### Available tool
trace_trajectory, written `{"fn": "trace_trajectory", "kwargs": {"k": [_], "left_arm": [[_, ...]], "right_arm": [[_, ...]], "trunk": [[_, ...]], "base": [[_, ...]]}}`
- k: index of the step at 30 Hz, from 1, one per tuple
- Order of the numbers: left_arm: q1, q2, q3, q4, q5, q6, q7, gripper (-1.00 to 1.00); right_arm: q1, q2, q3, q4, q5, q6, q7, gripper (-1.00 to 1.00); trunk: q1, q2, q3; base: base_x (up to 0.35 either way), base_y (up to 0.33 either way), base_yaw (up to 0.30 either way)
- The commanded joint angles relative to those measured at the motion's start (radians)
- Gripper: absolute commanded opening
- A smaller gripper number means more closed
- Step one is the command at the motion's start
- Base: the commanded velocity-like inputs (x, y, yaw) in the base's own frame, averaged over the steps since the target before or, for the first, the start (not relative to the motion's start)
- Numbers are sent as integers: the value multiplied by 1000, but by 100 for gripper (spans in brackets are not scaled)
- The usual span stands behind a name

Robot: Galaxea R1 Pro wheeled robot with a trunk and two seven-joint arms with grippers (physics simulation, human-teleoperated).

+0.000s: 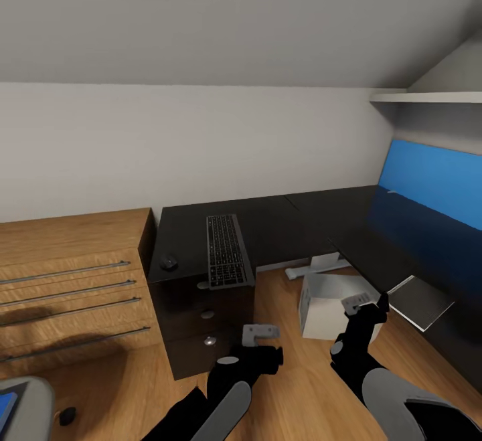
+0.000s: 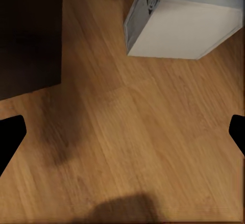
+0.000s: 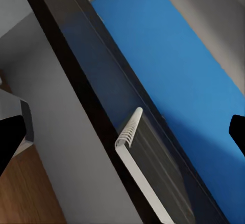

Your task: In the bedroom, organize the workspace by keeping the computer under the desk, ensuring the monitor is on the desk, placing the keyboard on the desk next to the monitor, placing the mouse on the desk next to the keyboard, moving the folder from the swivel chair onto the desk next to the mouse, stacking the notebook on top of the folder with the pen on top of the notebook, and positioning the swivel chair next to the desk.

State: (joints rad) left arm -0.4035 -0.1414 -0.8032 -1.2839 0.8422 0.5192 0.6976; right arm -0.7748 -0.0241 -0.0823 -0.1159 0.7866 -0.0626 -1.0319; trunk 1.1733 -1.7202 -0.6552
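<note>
Keyboard (image 1: 227, 251) and mouse (image 1: 169, 262) lie on the tabletop (image 1: 314, 217); computer (image 1: 328, 307) (on the floor) remains outside; both pincers open, empty.

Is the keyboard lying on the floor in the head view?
No, the keyboard lies flat on the black desk, near the mouse.

Pale grey sloped walls (image 1: 201, 140) are seen above a light wood floor (image 1: 301, 374). A wood cabinet (image 1: 73, 280) with long metal handles is set left, a white shelf (image 1: 428, 97) mounted high right.
</note>
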Motion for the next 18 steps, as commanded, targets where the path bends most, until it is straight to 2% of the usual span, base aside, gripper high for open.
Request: {"fn": "trace_trajectory", "kwargs": {"k": [1, 18], "left_arm": [[0, 0, -2, -7, 8, 1, 9, 100], [3, 2, -8, -102, 7, 2, 10, 100]], "right_arm": [[-1, 0, -9, 1, 7, -6, -1, 100], [-1, 0, -7, 2, 9, -6, -2, 100]], "trunk": [[0, -1, -1], [0, -1, -1]], "base": [[0, 0, 0], [0, 0, 0]]}}
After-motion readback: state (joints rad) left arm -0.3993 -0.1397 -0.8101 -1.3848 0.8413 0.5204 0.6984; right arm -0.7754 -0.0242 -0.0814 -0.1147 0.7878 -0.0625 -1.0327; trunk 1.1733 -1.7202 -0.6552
